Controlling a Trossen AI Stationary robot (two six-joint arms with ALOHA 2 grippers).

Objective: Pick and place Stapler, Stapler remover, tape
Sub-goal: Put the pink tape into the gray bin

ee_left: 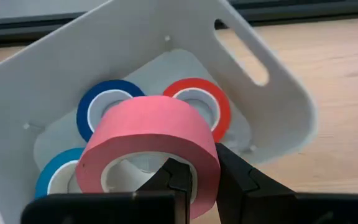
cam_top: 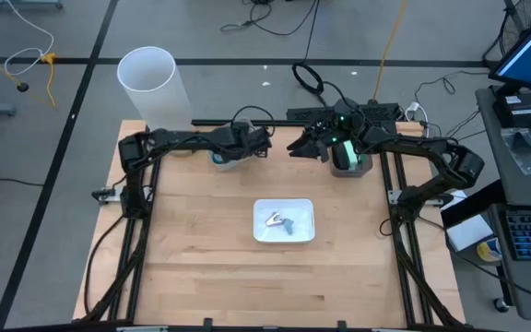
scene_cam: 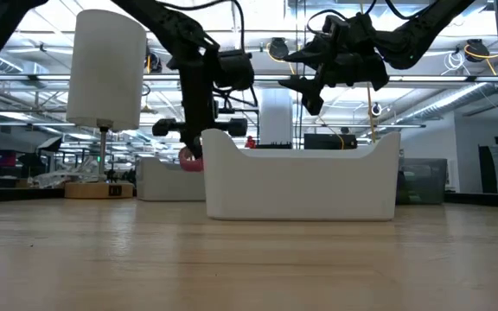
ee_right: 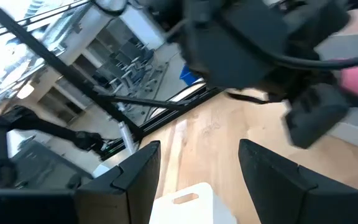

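So I'm on the tape part of this job right now. My left hand (ee_left: 194, 186) is clamped on the wall of a pink roll (ee_left: 151, 149), one finger inside the hole and one outside, and I'm holding it up over the supply bin (ee_left: 278, 106) at the back left of the worktop (cam_top: 210, 267). Below it in that bin I can see a dark blue roll (ee_left: 107, 106), a red roll (ee_left: 197, 99) and a light blue roll (ee_left: 58, 177), all lying flat. My right hand (ee_right: 197, 180) is up in the air at the back right with its fingers well apart and nothing in them, hanging near a green-lit box (cam_top: 348, 159), so that arm is just waiting. The white tray (cam_top: 284, 221) in the middle of the worktop already has a small grey metal thing in it; can't tell from up there whether that's the stapler remover or something else. My guess for the next move: keep the left arm over the supply bin and let go of the pink roll there. The grip is only on one side of the ring, so I reckon it could tilt or swing if I rush.
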